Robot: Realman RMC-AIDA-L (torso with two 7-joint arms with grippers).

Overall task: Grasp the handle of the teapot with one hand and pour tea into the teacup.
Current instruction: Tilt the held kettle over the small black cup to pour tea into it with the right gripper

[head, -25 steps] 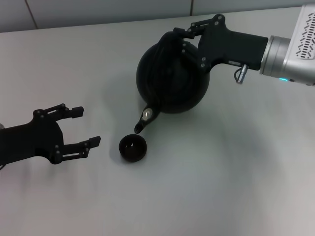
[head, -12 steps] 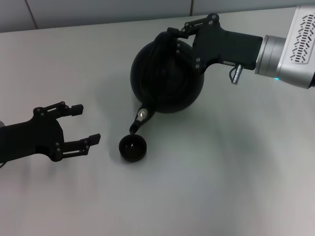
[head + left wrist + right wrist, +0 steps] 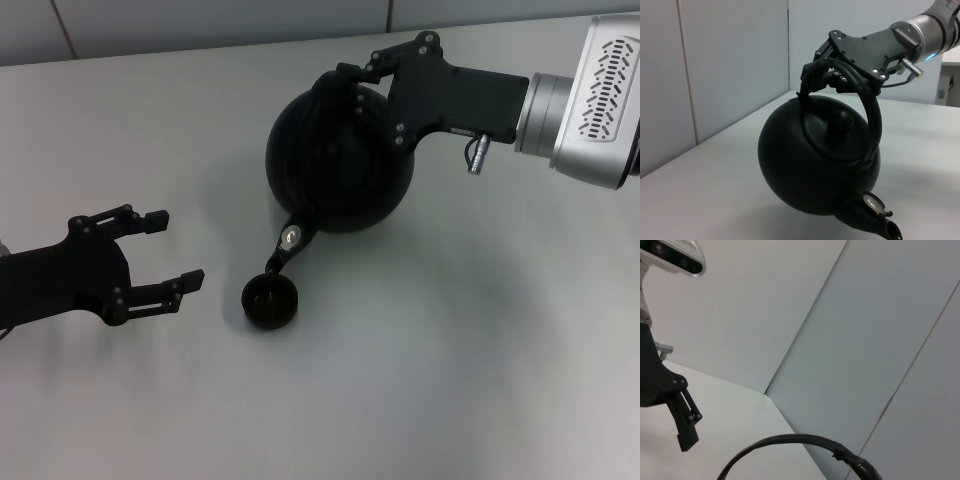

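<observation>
Matte-black, the teapot [image 3: 338, 160] hangs tipped above the tabletop [image 3: 480, 340], your right end effector [image 3: 372, 80] clamped on its handle [image 3: 867, 102]. Its spout [image 3: 283, 250] sits just over the teacup [image 3: 270, 302]; no tea is visible, so pouring remains. Your left end effector [image 3: 165, 255] waits beside the teacup, fingers apart.

This looks like a lab or test room rather than a home, though little of it shows. A plain pale table [image 3: 450, 380] meets bare grey-white wall panels [image 3: 730, 65] with thin vertical seams. A white desk-like surface [image 3: 951, 55] stands farther back, too small to identify.
</observation>
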